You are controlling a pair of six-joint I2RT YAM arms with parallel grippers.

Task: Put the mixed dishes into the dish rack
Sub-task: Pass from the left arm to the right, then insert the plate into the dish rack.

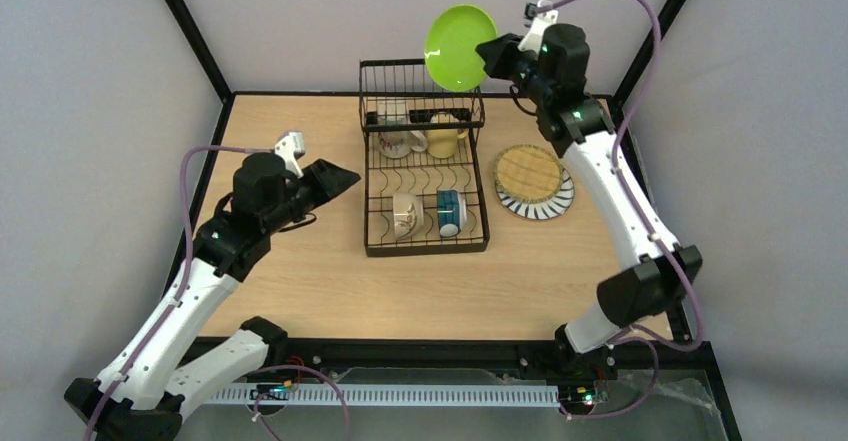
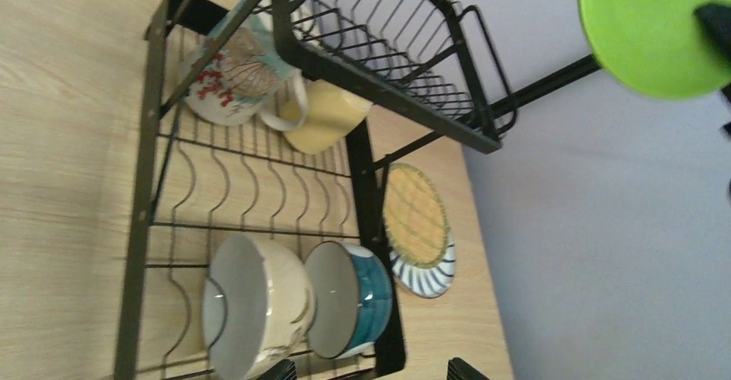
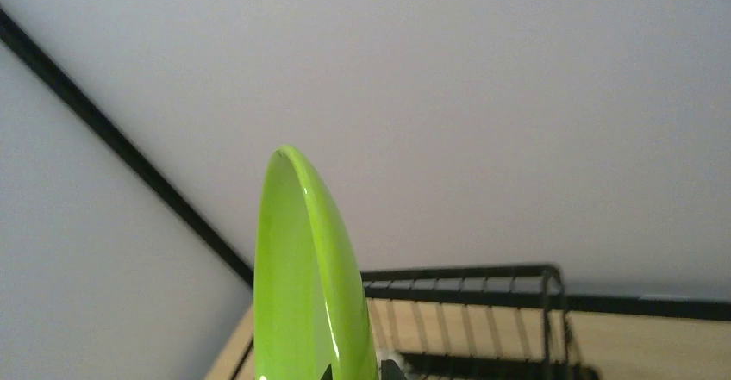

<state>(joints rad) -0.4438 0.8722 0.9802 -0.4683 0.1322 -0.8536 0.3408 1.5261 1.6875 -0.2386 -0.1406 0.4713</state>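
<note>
The lime plate (image 1: 459,48) tilts above the dish rack (image 1: 427,252) holding two mugs (image 1: 405,215) and two bowls; tan plate (image 1: 527,172) seemingly atop striped plate (image 1: 548,204).

A light wooden table (image 1: 300,281) with a fine pale grain fills the middle of the overhead view, and the same wood shows in the left wrist view and as a sliver low in the right wrist view. Plain grey-white walls (image 1: 90,81) close it in on the left, far and right sides, with slim black frame posts (image 1: 188,23) rising slantwise from the far corners. Along the table's near edge runs a black rail (image 1: 420,349), and just in front of that lies a long white slotted strip (image 1: 420,395).
</note>
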